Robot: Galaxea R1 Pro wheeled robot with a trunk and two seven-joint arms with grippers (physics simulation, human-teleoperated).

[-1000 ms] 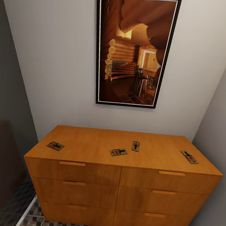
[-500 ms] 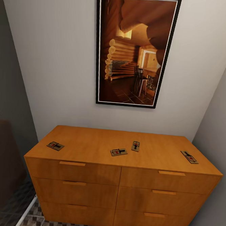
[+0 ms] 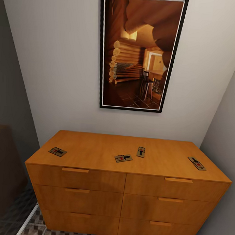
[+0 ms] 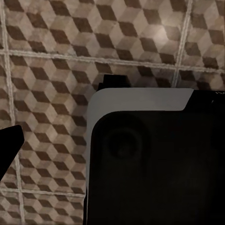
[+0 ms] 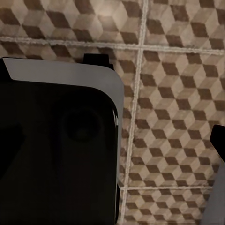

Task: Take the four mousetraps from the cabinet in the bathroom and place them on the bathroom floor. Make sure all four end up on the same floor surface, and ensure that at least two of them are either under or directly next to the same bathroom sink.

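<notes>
Mousetraps: four, all lying flat on the top of the cabinet (image 3: 126,189), in the lower half of the head view.
First mousetrap (image 3: 57,151): near the top's left edge, well apart from the others.
Second mousetrap (image 3: 123,158): about the middle of the top, close to the front edge.
Third mousetrap (image 3: 141,152): just beside the second, a little farther back and to its right; the two are apart, not touching.
Fourth mousetrap (image 3: 197,163): near the top's right end, turned at an angle.
Drawers: six, in two columns of three, all closed, each with one thin handle.
Picture (image 3: 140,52): one, black-framed, on the pale wall above the cabinet; it shows a log-cabin interior.
Room: a narrow alcove, with grey walls closing in at the left and right of the frame.
Floor (image 3: 38,228): cube-patterned tiles, showing at the lower left below the cabinet and behind a dark rounded robot part in both wrist views.
Left gripper: cannot tell how its jaws stand.
Right gripper: cannot tell either.
</notes>
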